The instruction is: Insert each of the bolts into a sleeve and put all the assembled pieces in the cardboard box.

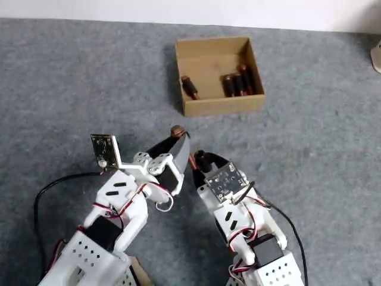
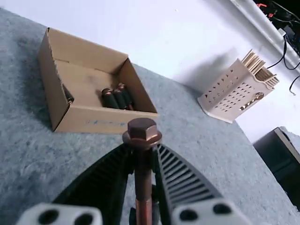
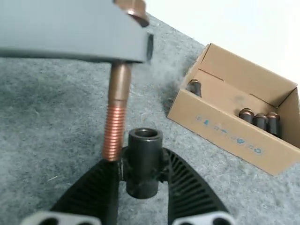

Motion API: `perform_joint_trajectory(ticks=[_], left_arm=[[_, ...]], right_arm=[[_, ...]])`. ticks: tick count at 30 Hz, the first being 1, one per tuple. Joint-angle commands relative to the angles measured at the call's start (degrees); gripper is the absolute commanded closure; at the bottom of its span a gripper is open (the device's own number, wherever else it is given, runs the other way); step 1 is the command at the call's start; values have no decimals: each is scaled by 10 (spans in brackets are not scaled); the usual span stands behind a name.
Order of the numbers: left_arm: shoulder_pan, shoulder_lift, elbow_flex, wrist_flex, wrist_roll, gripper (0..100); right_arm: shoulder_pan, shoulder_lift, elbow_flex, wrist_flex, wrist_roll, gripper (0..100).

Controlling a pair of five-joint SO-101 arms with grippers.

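My left gripper [image 2: 142, 161] is shut on a copper bolt [image 2: 142, 159], hex head [image 1: 177, 131] pointing up and away, threaded end toward the right arm. In the right wrist view the bolt's threaded tip [image 3: 114, 136] hangs just beside the black sleeve [image 3: 143, 159], which my right gripper [image 3: 143, 168] is shut on with its bore facing up. From above, the sleeve [image 1: 201, 159] sits right of the bolt shaft; the left gripper [image 1: 178, 154] and right gripper [image 1: 205, 164] nearly touch. The cardboard box [image 1: 214, 50] stands beyond them, with several assembled pieces [image 1: 238, 83] inside.
Grey carpet covers the table. A beige perforated holder with wooden sticks [image 2: 236, 91] stands at the far right by the wall. The box's front wall [image 3: 229, 138] is a short way past the two grippers. Open carpet lies to the left and right.
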Motion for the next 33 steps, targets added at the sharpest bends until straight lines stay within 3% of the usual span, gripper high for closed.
perform_joint_trajectory(ticks=[1, 6, 13, 28, 33], left_arm=[[5, 7, 10, -84, -25, 995], [4, 7, 29, -145, -34, 995], [-40, 7, -9, -137, -34, 995], [-31, 7, -4, -127, -30, 995], [-29, 8, 25, -185, -18, 995]], right_arm=[[-3, -10, 27, -15, -4, 994], [-3, -10, 27, -15, -4, 994], [-5, -10, 28, -15, -2, 994], [-7, -10, 25, -15, -2, 994], [-7, -10, 25, -15, -3, 994]])
